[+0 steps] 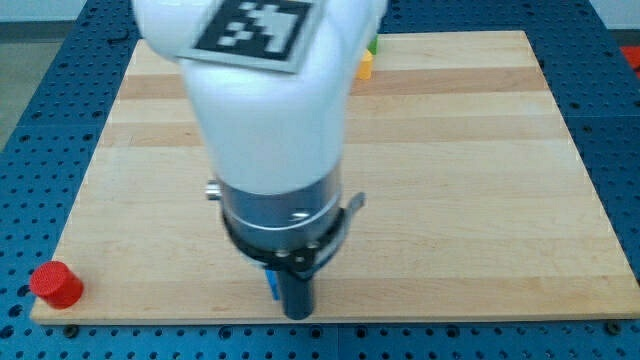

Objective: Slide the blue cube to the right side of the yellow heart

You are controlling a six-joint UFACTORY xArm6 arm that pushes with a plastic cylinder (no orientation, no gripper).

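My arm's white body fills the middle of the view and hides much of the board. The dark rod comes down near the view's bottom, with my tip close to the board's bottom edge. A sliver of the blue block shows just left of the rod, touching or almost touching it; its shape is hidden. A yellow block peeks out at the view's top beside the arm, with a bit of a green block above it; their shapes cannot be made out.
A red cylinder stands at the board's bottom left corner. The wooden board lies on a blue perforated table. Other blocks may be hidden behind the arm.
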